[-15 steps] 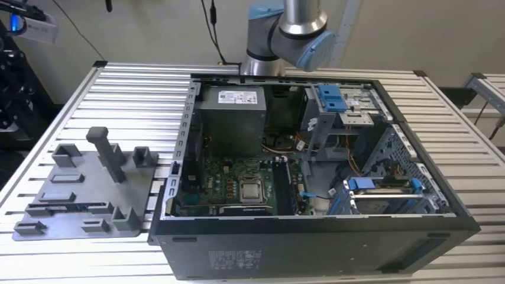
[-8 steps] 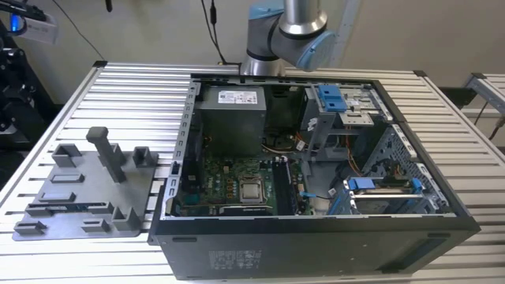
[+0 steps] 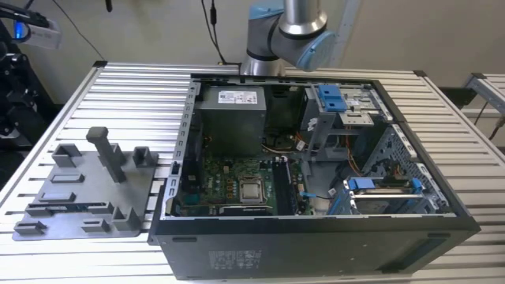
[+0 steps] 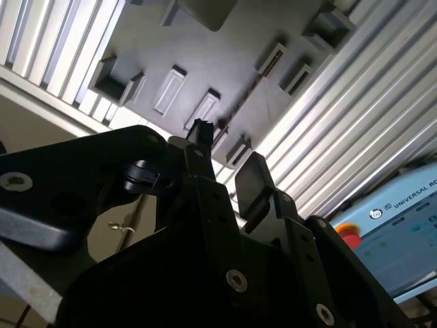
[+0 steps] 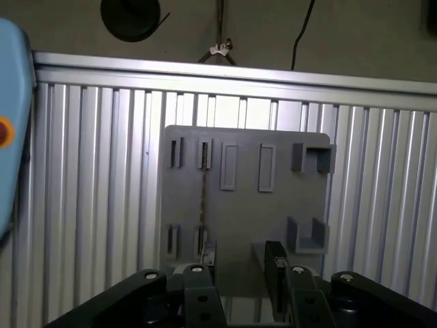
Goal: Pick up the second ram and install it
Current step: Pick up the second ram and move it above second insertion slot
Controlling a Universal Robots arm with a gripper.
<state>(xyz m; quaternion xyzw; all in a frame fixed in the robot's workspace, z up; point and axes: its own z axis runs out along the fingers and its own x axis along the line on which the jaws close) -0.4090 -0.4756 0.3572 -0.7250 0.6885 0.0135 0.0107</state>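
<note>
The second ram (image 5: 203,198) is a thin dark stick standing on edge in slots of the grey plastic tray (image 5: 246,212). In the second wrist view the ram (image 4: 249,89) reads as a dark line across the tray (image 4: 136,48). In the exterior view the ram (image 3: 73,206) lies low in the tray (image 3: 94,190), at that view's left beside the computer case. My gripper (image 5: 240,266) hovers above the tray's near edge, open, with nothing between its fingers. One fingertip (image 5: 205,256) lines up with the ram's near end. In the second wrist view the gripper (image 4: 225,154) also has its fingers apart.
An open computer case (image 3: 316,236) stands on the slatted aluminium table (image 3: 134,94), with its motherboard (image 3: 236,183) exposed. Raised blocks and a tall post (image 3: 110,154) rise from the tray. A teach pendant (image 4: 396,219) lies on the table beside the tray.
</note>
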